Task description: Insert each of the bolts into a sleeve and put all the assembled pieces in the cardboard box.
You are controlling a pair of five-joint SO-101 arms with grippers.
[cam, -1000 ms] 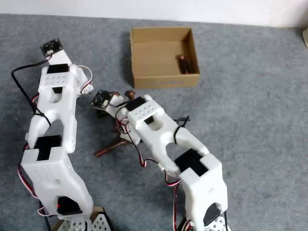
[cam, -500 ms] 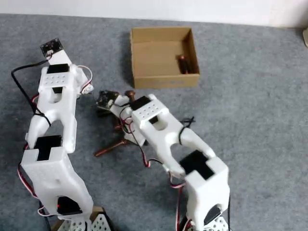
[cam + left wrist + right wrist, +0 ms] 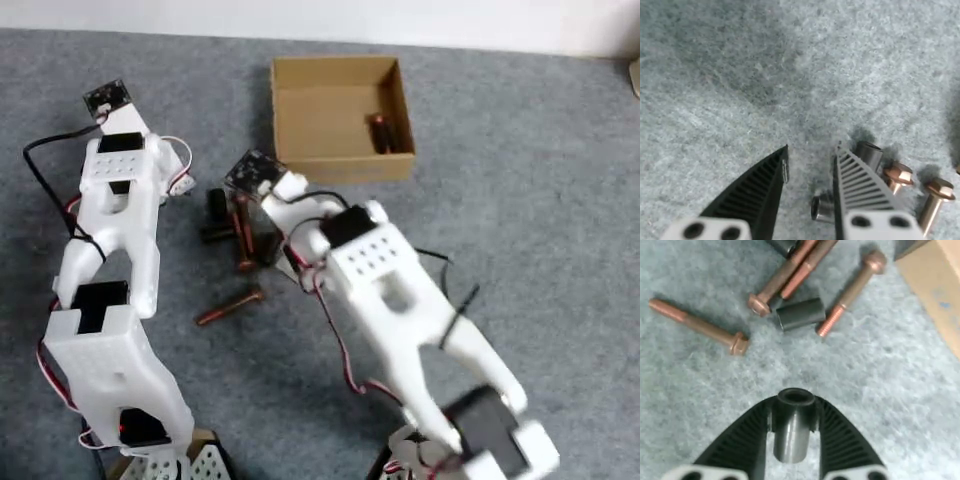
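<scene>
Presently, the right gripper point(image 3: 795, 411) is grasping a dark sleeve point(image 3: 791, 440) near a loose bolt point(image 3: 700, 325); the left gripper point(image 3: 811, 154) is hovering, fingers released.

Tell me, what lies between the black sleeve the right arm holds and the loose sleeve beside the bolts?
Just bare carpet, in the right wrist view; nothing sits between the held sleeve and the loose sleeve.
</scene>
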